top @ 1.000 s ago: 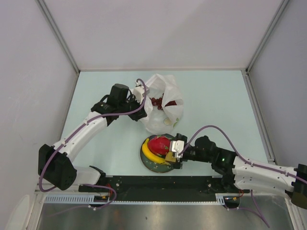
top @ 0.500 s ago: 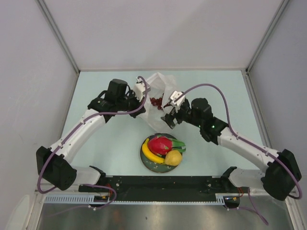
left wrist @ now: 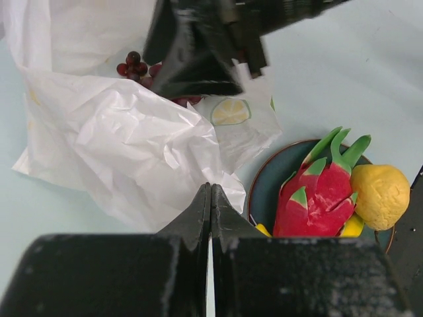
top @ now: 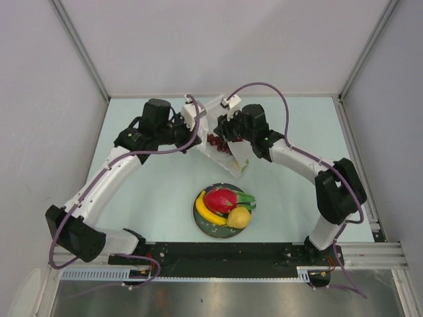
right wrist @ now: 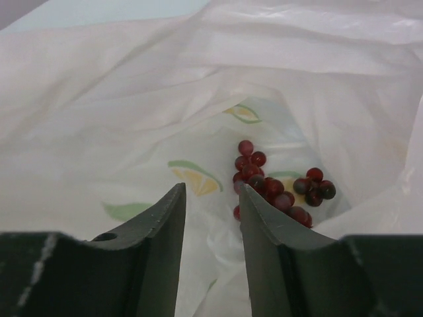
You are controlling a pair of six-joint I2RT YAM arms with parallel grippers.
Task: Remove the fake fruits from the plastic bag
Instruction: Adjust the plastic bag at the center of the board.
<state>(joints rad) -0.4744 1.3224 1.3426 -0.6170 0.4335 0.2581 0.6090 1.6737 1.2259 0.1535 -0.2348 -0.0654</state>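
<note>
My left jaws (left wrist: 210, 190) are pressed tight together at the near edge of the plastic bag (left wrist: 132, 145). From my left wrist camera the wrinkled white film runs right up to the tips, but I cannot tell whether a fold is caught between them. My right jaws (right wrist: 211, 191) stand partly spread with nothing between them, hanging over the bag's open mouth and pointing down into it.

The bag lies crumpled toward the far middle of the pale surface (top: 165, 198), its sides standing up between my two wrists. The dark red grape bunch (right wrist: 277, 185) is inside it, resting on the bag's printed lining just beyond my right fingertips and apart from them.

The other fruits are out of the bag, on the round dark plate (top: 211, 228) nearer my bases. The red-pink dragon fruit (top: 221, 198) lies across the plate's middle with its green tips toward my right. The banana (top: 205, 212) curves along the left rim against it, and the lemon (top: 238, 218) sits at the near right edge, touching the dragon fruit. The plate sits just beside the bag's near corner.
</note>
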